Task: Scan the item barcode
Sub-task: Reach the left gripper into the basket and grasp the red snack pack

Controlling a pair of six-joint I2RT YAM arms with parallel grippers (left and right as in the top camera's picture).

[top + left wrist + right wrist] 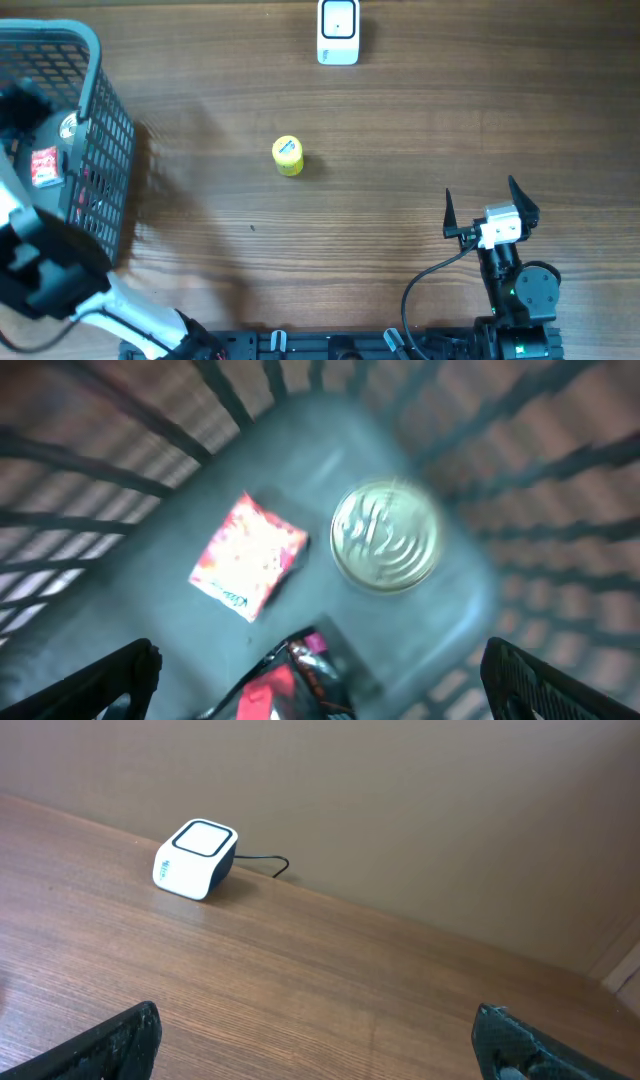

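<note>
The white barcode scanner (pixel 338 32) stands at the table's far edge and also shows in the right wrist view as the scanner (pixel 195 858), far ahead and to the left. A small yellow item (pixel 287 156) lies alone on the table's middle. My left gripper (pixel 320 690) hangs open inside the grey basket (pixel 108 120), above a pink packet (pixel 248 557), a round silver can top (pixel 385 537) and a dark red-marked packet (pixel 295 685) just below the jaws. My right gripper (pixel 490 205) stands open over bare wood at the near right, holding nothing.
The basket's slatted walls (pixel 120 470) surround the left gripper on all sides. The left arm (pixel 45 265) crosses the basket's near corner. A cable (pixel 275 868) runs from the scanner along the wall.
</note>
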